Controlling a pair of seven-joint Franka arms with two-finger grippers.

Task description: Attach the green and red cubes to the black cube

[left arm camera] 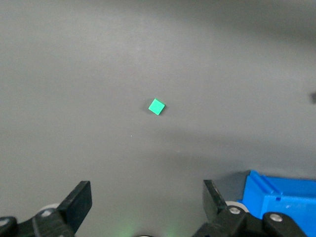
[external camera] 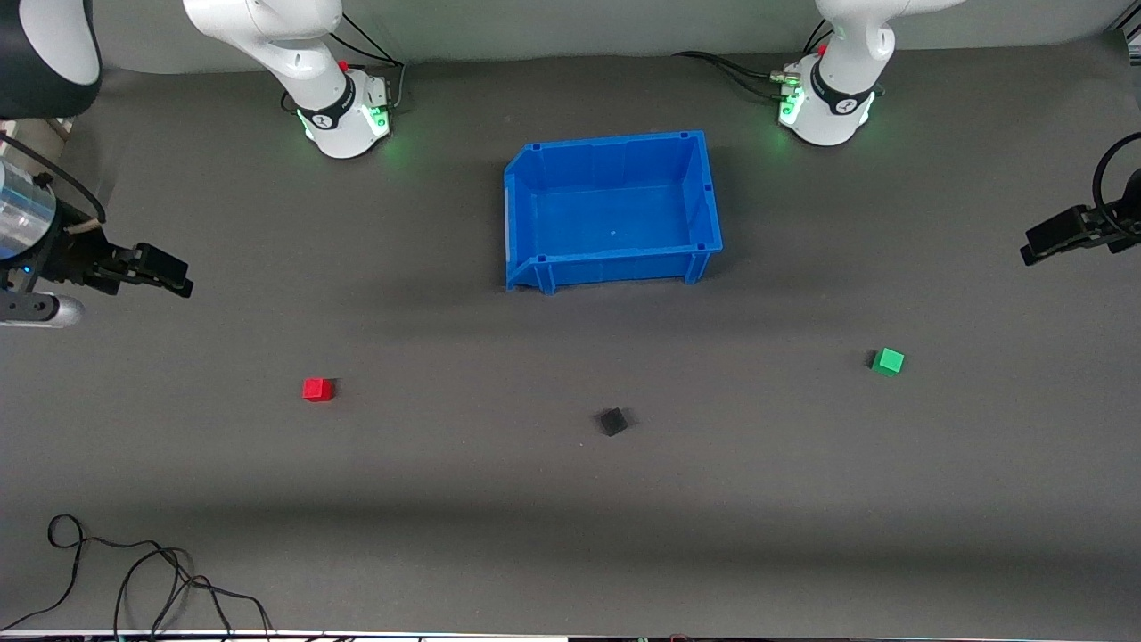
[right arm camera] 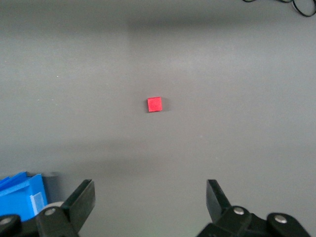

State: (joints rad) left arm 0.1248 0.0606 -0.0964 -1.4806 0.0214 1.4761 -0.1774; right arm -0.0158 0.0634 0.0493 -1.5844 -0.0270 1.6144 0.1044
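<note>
With both pincers spread wide and empty, the left pincer [left arm camera: 143, 207] high above the green cube [external camera: 888, 361] and the right pincer [right arm camera: 150, 205] above the red cube [external camera: 317, 390], we should descend squarely, since the black cube [external camera: 612, 421] sits between them on the table [external camera: 570, 535].

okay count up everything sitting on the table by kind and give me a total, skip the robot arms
Cubes: 3, the red cube, the black cube and the green cube
Bins: 1, the blue bin
Loose cables: 1 tangle, the black cable at the table edge nearest the front camera
Total: 5
</note>
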